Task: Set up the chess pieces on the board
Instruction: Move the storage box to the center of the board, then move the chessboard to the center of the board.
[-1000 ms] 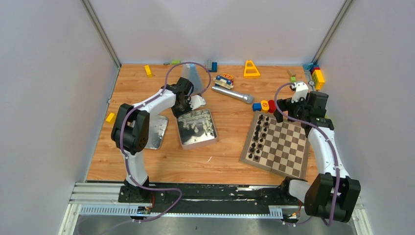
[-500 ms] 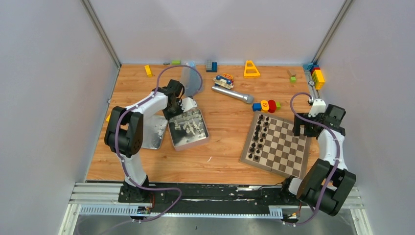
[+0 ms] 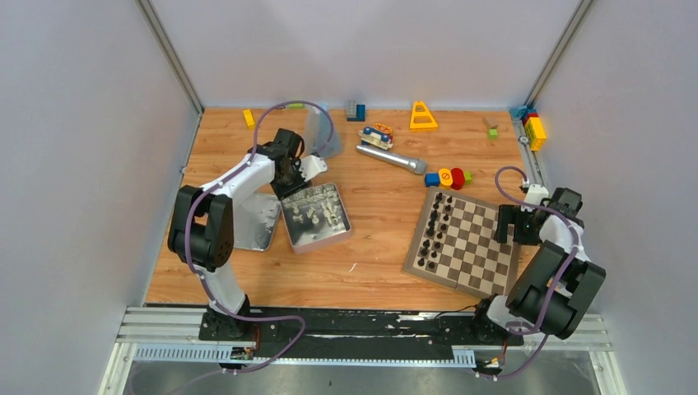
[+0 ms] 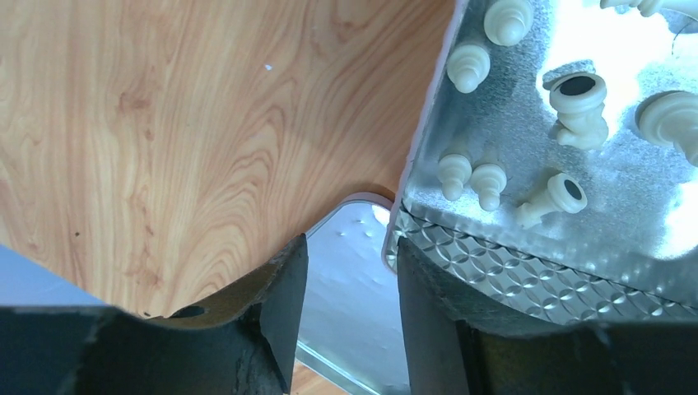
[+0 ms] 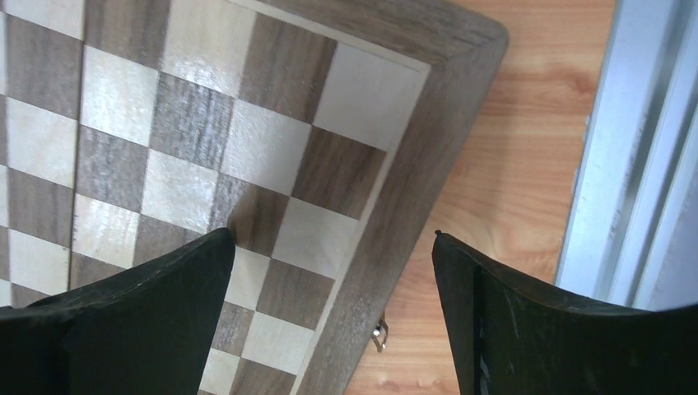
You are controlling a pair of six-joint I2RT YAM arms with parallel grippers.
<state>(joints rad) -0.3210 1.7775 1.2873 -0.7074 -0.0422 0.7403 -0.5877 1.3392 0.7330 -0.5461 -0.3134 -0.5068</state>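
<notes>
Left claw (image 4: 350, 251): your fingers stand partly spread at the tin's (image 4: 535, 271) corner, pinching nothing.
Right claw (image 5: 331, 239): you have it spread wide above the board's (image 5: 206, 148) corner, near the desk's (image 5: 527, 164) right edge.
Chess pieces (image 4: 576, 107): lying loose inside the tin, left of desk centre.

Cream chess pieces (image 4: 472, 173); brown-and-cream checkered board (image 5: 197, 115).

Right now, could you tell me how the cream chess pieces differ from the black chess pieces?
The cream chess pieces are pale, while the black chess pieces are dark. The cream ones lie tumbled on their sides inside the metal tin, whereas the black ones sit in two neat rows along one edge of the chessboard. Both are sets of small figurines.
</notes>
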